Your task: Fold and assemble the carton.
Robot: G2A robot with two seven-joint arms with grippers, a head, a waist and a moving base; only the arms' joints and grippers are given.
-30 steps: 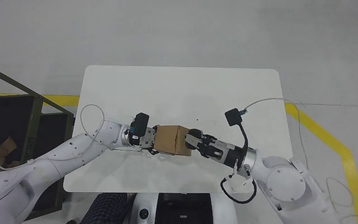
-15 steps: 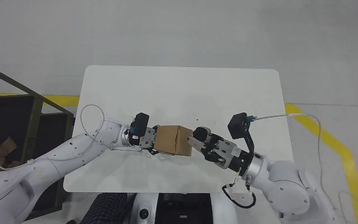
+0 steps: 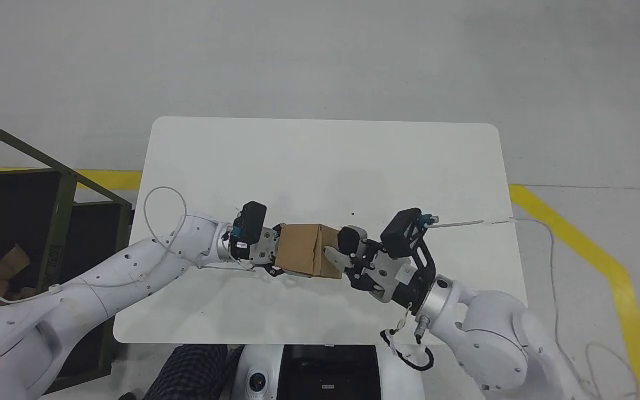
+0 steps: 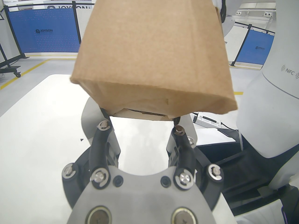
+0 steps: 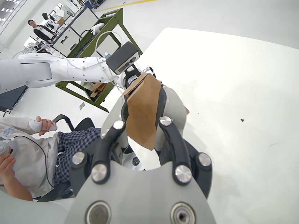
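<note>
Left gripper [image 4: 140,120]: clenched on the near end of the brown carton [image 4: 151,47], with one finger set at each side of its lower edge.
Right gripper [image 5: 143,108]: part open at the opposite end, with the cardboard loosely between both fingers.
Carton: held by the left gripper alone over the front middle of the white table [image 3: 325,140]. Folded flap edges are seen at the end nearest the left gripper.

Change: against half a second earlier, the right wrist has been rolled and drawn in toward the carton, and its black camera block [image 3: 405,232] has been brought nearer the box. The carton and the left arm are recorded in the same place.

Table: white, with rounded corners and a small black mark [image 3: 352,212] beyond the carton.
Room: grey floor, yellow floor line [image 3: 575,245], and a green metal rack [image 3: 45,195] off the table's left end. Blue barrier panels [image 4: 46,33] are noted in the left wrist view.

Obscured: the left fingertips are covered by the carton's edge. The carton's underside does not touch the table.
</note>
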